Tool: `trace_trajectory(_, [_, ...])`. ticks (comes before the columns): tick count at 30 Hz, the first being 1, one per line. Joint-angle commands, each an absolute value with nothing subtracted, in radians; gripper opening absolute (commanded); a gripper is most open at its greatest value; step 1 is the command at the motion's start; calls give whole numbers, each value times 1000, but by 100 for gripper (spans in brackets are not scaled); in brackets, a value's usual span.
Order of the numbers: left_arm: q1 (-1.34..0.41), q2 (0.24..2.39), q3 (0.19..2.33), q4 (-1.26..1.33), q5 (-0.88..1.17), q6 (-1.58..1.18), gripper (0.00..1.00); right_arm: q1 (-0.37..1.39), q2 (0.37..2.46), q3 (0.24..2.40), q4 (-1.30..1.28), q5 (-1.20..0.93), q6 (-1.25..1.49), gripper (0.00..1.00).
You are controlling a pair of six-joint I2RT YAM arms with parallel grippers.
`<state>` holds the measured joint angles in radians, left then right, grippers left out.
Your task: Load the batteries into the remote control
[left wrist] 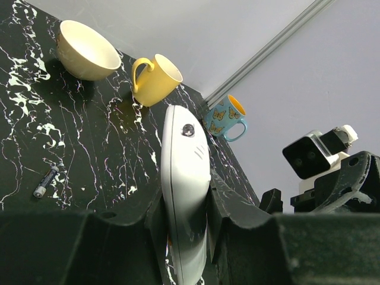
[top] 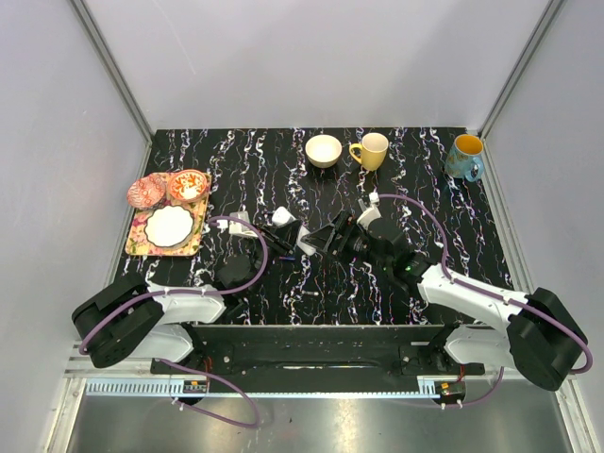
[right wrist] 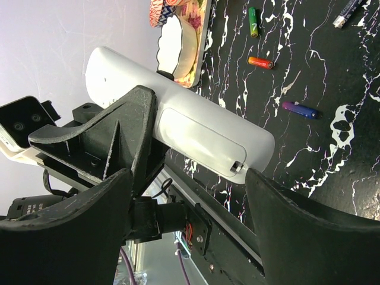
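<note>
My left gripper (top: 293,234) is shut on the white remote control (left wrist: 184,172), clamping its sides and holding it above the table. In the right wrist view the remote (right wrist: 178,127) shows its back with the battery cover closed and a latch (right wrist: 237,168) at the near end. My right gripper (right wrist: 190,178) is open, its fingers spread, the right-hand fingertip against the remote at the latch. Batteries lie on the table: a green one (right wrist: 253,22), a red-orange one (right wrist: 261,62), a bluish-purple one (right wrist: 300,109). Another battery (left wrist: 46,181) shows in the left wrist view.
A cream bowl (top: 324,149), a yellow mug (top: 371,149) and a blue butterfly mug (top: 465,156) stand along the back. A patterned tray (top: 137,243) with a white plate, and two small patterned bowls (top: 189,184), sit at the left.
</note>
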<state>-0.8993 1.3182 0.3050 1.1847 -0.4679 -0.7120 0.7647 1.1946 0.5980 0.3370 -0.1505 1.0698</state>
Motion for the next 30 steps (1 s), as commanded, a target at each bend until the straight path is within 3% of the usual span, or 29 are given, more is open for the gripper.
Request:
trace_trajectory(1, [-920, 1324, 304, 1266, -445, -736, 0, 752, 1192, 660, 405, -137, 1055, 82])
trace_trajectory(16, [-922, 1327, 304, 1270, -422, -750, 0, 750, 1204, 650, 413, -138, 1057, 82])
trace_trajectory(30, [-936, 1471, 322, 1361, -400, -801, 0, 738, 1198, 587, 425, -153, 1060, 80])
